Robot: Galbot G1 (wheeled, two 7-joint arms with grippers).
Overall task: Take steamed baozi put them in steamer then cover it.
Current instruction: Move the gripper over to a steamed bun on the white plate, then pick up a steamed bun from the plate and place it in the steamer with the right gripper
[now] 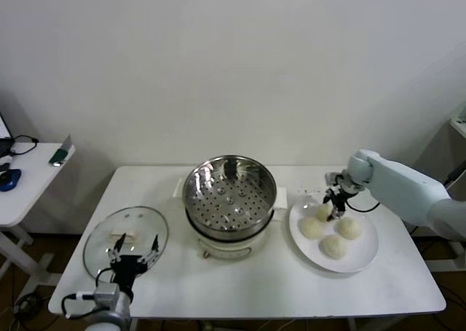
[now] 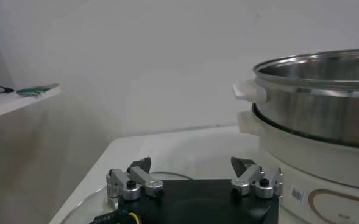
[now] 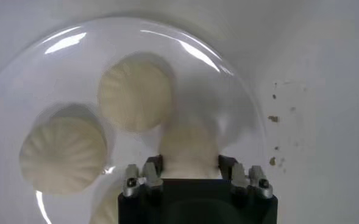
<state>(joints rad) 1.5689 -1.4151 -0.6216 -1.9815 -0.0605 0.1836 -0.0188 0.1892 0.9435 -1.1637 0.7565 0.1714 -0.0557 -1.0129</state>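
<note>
Four steamed baozi lie on a white plate (image 1: 364, 252) to the right of the steamer (image 1: 229, 193). My right gripper (image 1: 335, 207) is down on the plate and closing on the baozi (image 1: 323, 212) at the back. The right wrist view shows that baozi (image 3: 189, 143) between the fingers of this gripper (image 3: 190, 167). Three more baozi (image 3: 135, 92) (image 3: 63, 154) lie beside it. The steamer's holed tray holds nothing. The glass cover (image 1: 125, 240) lies flat at the front left. My left gripper (image 1: 133, 257) hovers open over it, also seen in its own view (image 2: 191, 165).
The steamer's metal pot and white base (image 2: 325, 97) stand close on the left gripper's side. A side table (image 1: 29, 174) with small items stands left of the white work table (image 1: 240, 287). Crumbs (image 3: 273, 119) dot the table beside the plate.
</note>
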